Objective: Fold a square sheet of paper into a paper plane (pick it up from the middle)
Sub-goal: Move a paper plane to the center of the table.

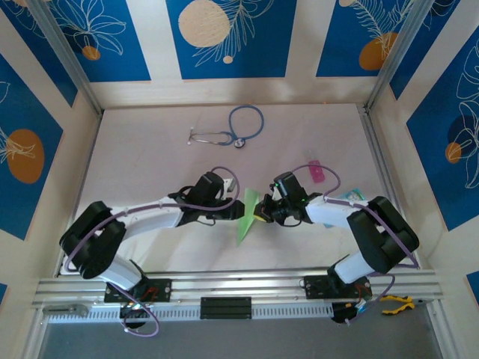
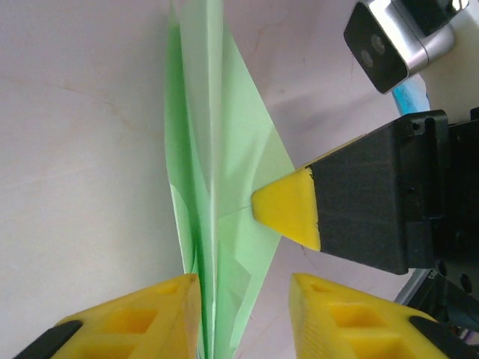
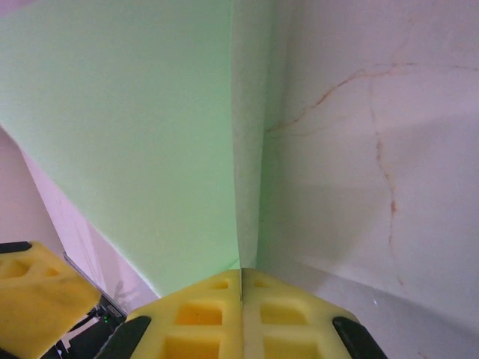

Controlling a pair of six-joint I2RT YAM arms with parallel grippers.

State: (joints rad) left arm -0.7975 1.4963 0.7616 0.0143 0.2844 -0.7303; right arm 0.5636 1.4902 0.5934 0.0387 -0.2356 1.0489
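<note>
A stethoscope (image 1: pixel 228 135) is seen at 12 o'clock on the pale, blue-walled table (image 1: pixel 150 149). The paper plane (image 1: pixel 244 224), mid-table, is pinched from 3 o'clock by the clenched right gripper (image 3: pixel 241 295) and straddled by the parted left gripper (image 2: pixel 243 303).

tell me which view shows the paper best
Left wrist: most of the paper shows, creases plain. Top external shows it small between the arms; right wrist shows one flap close up, pinched in the right pincer.
</note>
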